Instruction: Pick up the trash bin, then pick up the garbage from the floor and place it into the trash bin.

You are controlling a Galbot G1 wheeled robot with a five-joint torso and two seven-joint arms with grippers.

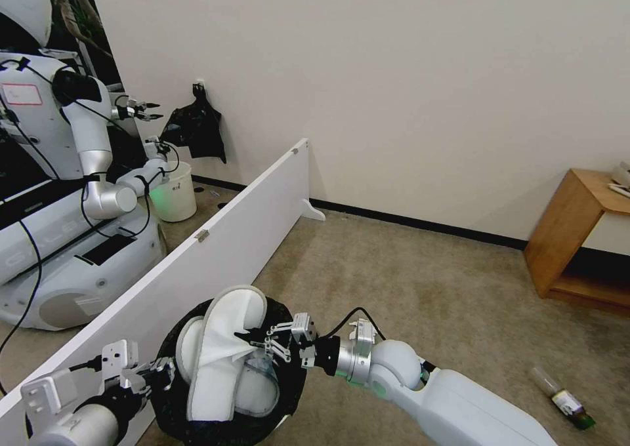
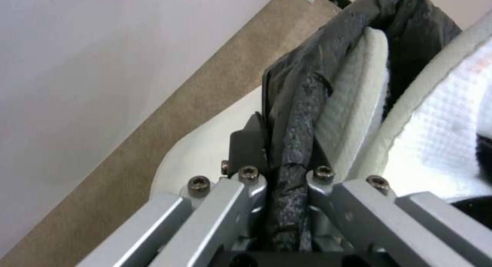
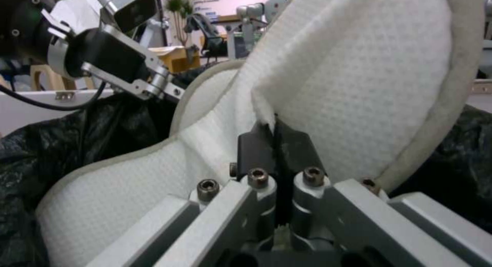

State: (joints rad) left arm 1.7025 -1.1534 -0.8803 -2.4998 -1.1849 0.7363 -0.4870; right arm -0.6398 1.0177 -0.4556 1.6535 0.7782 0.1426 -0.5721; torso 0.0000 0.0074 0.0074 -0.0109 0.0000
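The trash bin (image 1: 172, 393), round and lined with a crinkly black bag (image 2: 302, 117) folded over its rim, sat low in the head view, beside a long white partition board (image 1: 216, 249) that ran across the carpeted floor (image 1: 420, 275). Two white slippers lay crossed in it. The larger slipper (image 1: 223, 347) leaned across the opening with its sole rising above the rim; the second slipper (image 1: 187, 344) was tucked under it. Something clear and crumpled lay under them, too hidden to name.

The left gripper (image 1: 157, 370) was at the bin's left rim. In the left wrist view its jaws were clamped narrow on the folded edge of the black bag, the rim pinched between them, holding the bin. The right gripper (image 1: 256, 341) reached in from the other side over the bin's mouth. In the right wrist view its jaws were closed tight on a pinch of the larger slipper's waffle-textured upper, right at the fabric's edge, with the slipper's sole curving up beyond the fingertips (image 3: 274, 144).

One clear bottle (image 1: 564, 400) with a whitish label lay on its side on the carpet, well apart from the bin, toward the robot's right. A wooden shelf unit (image 1: 577, 236) stood against the wall farther off on that side. Beyond the partition, a plain white bin (image 1: 174, 193) stood by the wall near another robot (image 1: 65, 170).
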